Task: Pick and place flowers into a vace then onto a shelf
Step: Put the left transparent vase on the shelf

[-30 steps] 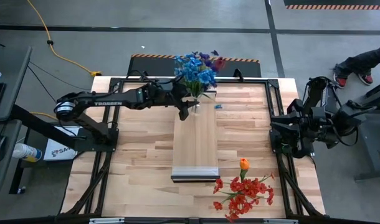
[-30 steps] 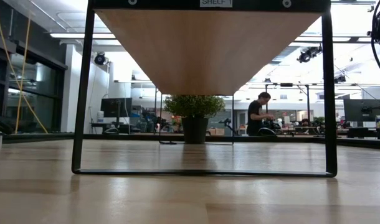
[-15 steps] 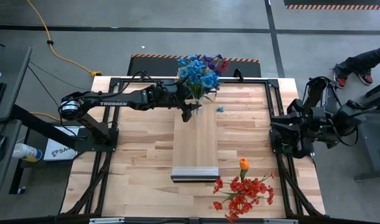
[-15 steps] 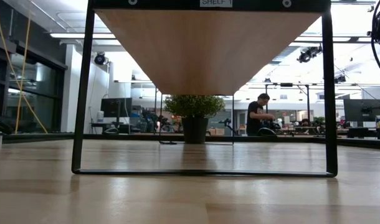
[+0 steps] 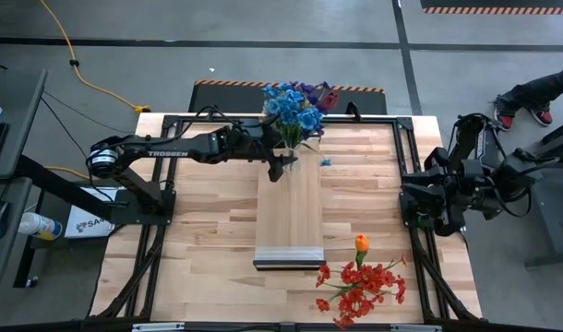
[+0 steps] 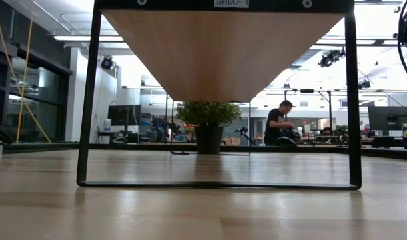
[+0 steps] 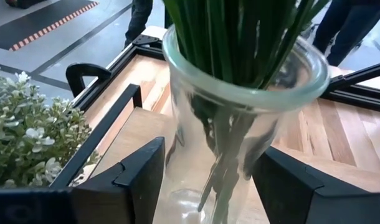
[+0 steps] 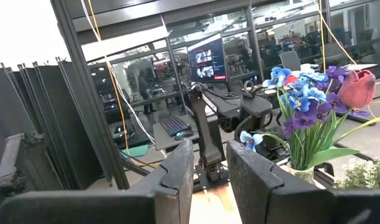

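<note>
1. Found the blue and purple flowers [image 5: 293,106] standing in a clear glass vase [image 7: 240,124], stems upright, at the far end of the shelf [image 5: 289,212].
2. Found the left gripper [image 5: 280,166] around the vase low down, one finger on each side and parted, with slim gaps to the glass; no squeeze apparent.
3. Judged the step in hand as letting go. Best done by parting wide enough to clear both sides, then backing straight off, level, without brushing the top-heavy vase.
4. Noted a bushy plant [image 7: 28,143] just beside the shelf end.
5. Saw red and orange flowers [image 5: 360,281] lying loose on the table [image 5: 208,240], near side.
6. Saw the right gripper [image 5: 413,207] waiting at the table's right edge, fingers narrowly apart, holding nothing.
</note>
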